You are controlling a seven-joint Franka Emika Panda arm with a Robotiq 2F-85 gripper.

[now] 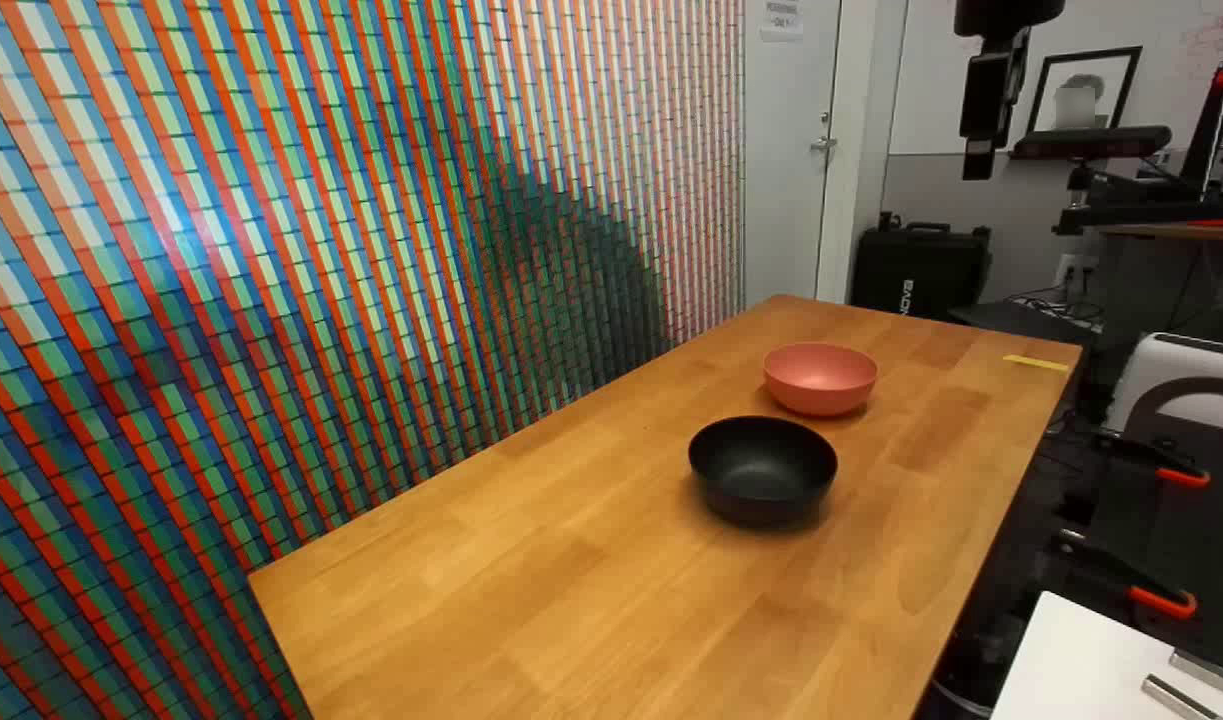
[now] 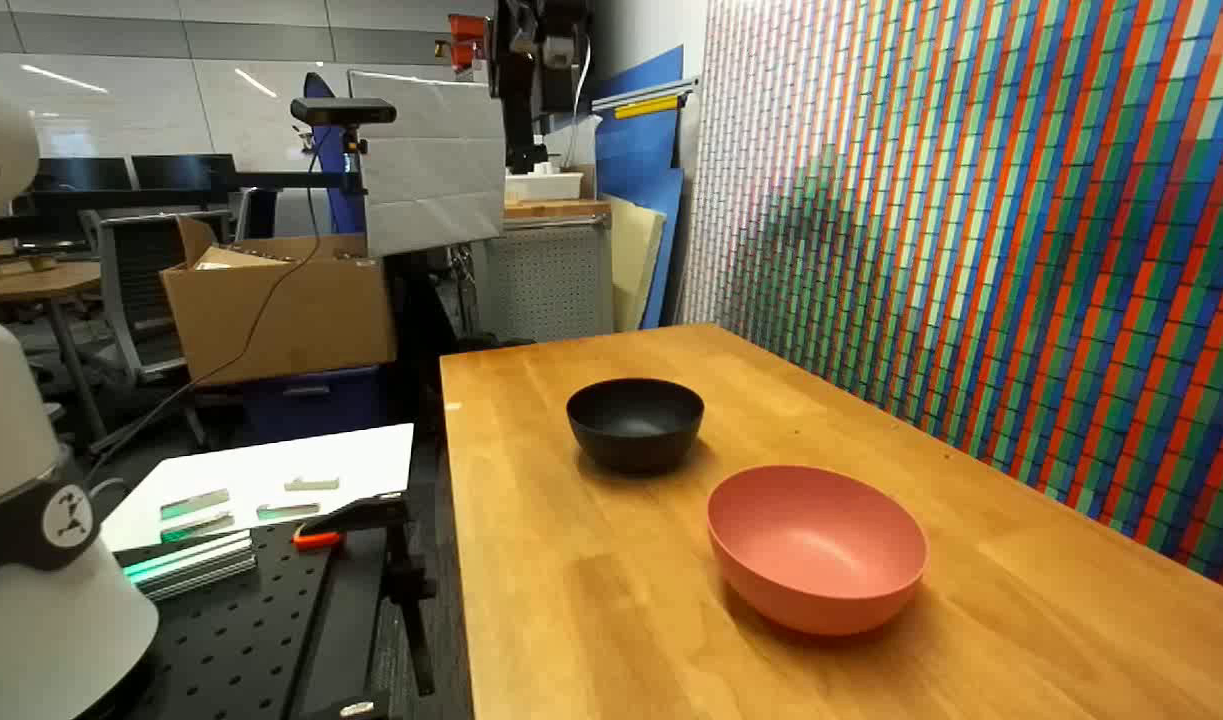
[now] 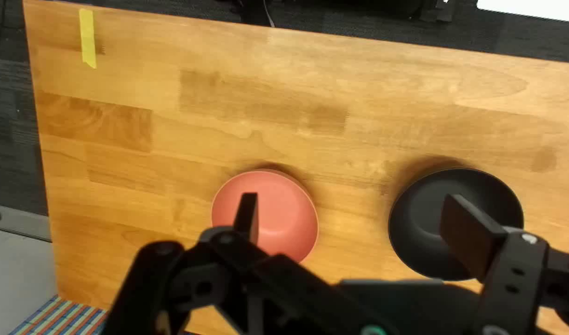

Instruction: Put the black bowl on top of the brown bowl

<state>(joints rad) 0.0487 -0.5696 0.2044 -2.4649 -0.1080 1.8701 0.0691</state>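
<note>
The black bowl (image 1: 761, 475) stands upright on the wooden table, and its inside looks empty; it also shows in an exterior view (image 2: 636, 430) and in the wrist view (image 3: 419, 218). The reddish-brown bowl (image 1: 821, 382) stands upright beside it, apart by a short gap; it also shows in an exterior view (image 2: 816, 550) and in the wrist view (image 3: 284, 209). My gripper (image 3: 351, 197) is open and empty, its fingers wide apart. It hangs high above the table in both exterior views (image 1: 979, 165) (image 2: 524, 158). Its fingers hide parts of both bowls in the wrist view.
The wooden table (image 1: 531, 600) runs along a patterned wall (image 1: 371, 250). A strip of yellow tape (image 3: 88, 39) lies near a table corner. A white board (image 2: 281, 475) with metal pieces and the white robot base (image 2: 41, 600) stand beside the table.
</note>
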